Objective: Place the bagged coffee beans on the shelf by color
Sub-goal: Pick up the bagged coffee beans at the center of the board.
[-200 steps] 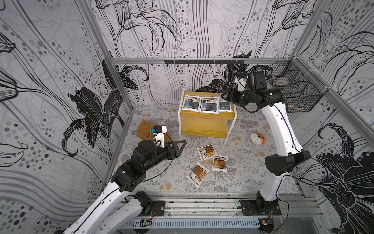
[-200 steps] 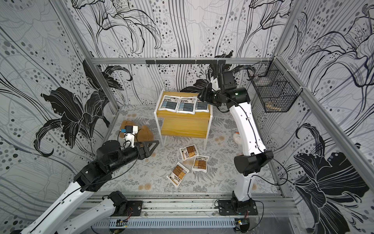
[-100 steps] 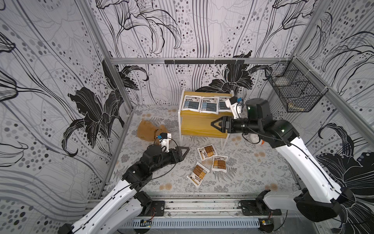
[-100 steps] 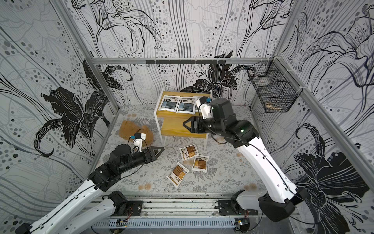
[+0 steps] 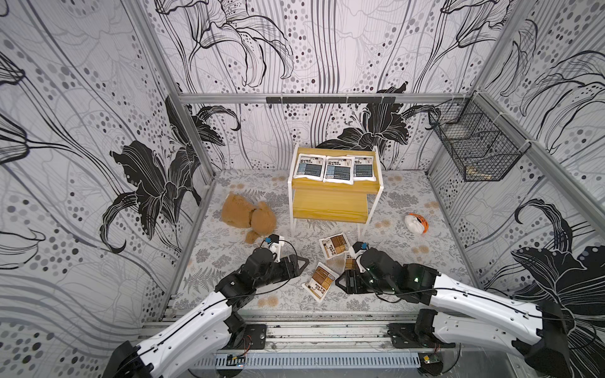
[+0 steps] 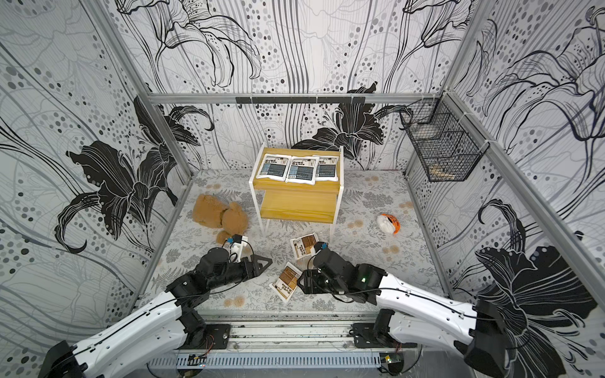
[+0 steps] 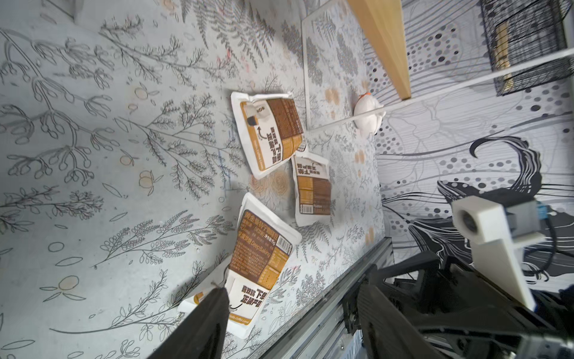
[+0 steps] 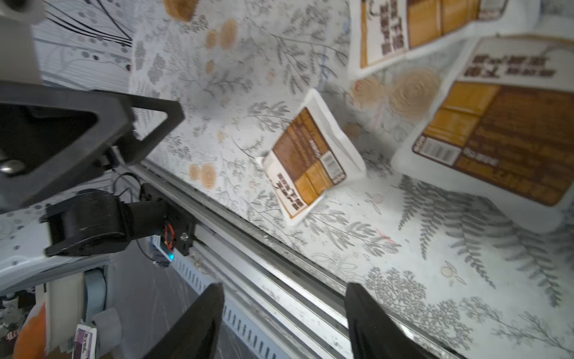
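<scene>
- Yellow boards on white legs: shelf (image 5: 337, 189) at the back of the cell in both top views. Upper board packed edge to edge with three blue-grey pouches (image 5: 338, 169), flat and touching side by side. One colour per tier, so lower board (image 5: 329, 207) bare, presumably kept for brown.
- Same views: three brown pouches (image 5: 334, 245) loose on the floor mat (image 5: 229, 261) just in front of the shelf, one mostly hidden under the right arm. Left gripper (image 5: 296, 265) and right gripper (image 5: 340, 284) low, flanking the nearest brown pouch (image 5: 320, 280), neither touching it. Both spread wide, empty.
- Teddy bear (image 5: 248, 214), orange-white toy (image 5: 415, 223), wire basket (image 5: 474, 147): off to the sides, not part of the job.
- Left wrist: fingers (image 7: 202, 326) well apart, holding nothing, one tip overlapping a corner of the nearest brown pouch (image 7: 261, 261); contact impossible to tell. Other two farther out, toward the shelf leg.
- Right wrist: fingers (image 8: 202, 323) equally spread over the front rail (image 8: 279, 248), nothing gripped. Nearest brown pouch (image 8: 307, 161) ahead, lying flat, left gripper (image 8: 124, 124) opposite.
- Judgement: blue tier done, brown tier not started. Flat pouches on mat, so probably an edge pinch needed.
</scene>
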`<state>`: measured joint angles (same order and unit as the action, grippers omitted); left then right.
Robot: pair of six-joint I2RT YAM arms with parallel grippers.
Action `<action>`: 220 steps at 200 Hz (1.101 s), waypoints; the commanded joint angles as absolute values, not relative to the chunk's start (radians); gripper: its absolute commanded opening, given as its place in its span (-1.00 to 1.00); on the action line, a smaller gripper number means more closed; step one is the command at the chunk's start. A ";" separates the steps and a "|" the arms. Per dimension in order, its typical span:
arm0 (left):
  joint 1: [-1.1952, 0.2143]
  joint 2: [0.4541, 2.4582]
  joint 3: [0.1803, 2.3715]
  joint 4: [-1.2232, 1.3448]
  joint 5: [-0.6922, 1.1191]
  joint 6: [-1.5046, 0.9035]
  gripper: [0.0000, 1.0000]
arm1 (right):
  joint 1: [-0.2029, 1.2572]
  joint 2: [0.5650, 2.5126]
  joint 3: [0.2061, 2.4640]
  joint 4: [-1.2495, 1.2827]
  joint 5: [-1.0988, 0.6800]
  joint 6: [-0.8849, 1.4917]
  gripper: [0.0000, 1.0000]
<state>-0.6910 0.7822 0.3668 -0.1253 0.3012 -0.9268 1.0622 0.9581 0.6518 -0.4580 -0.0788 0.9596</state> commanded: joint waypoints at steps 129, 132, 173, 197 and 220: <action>-0.753 0.971 0.127 0.322 0.261 -1.018 0.42 | 1.070 1.066 0.384 0.035 -0.119 1.124 0.35; -0.754 0.976 0.125 0.327 0.260 -1.020 0.42 | 1.070 1.075 0.383 0.045 -0.121 1.125 0.35; -0.795 1.018 0.089 0.404 0.235 -1.054 0.41 | 1.070 1.167 0.362 0.169 -0.145 1.158 0.35; -0.821 1.041 0.078 0.445 0.216 -1.067 0.41 | 1.070 1.205 0.371 0.190 -0.153 1.157 0.34; -0.828 1.057 0.085 0.449 0.212 -1.059 0.41 | 1.070 1.222 0.367 0.203 -0.154 1.163 0.34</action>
<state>-0.8188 1.0439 0.0872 0.3672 0.2413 -1.0546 1.0660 1.2045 0.3698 0.1551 -0.1421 1.1427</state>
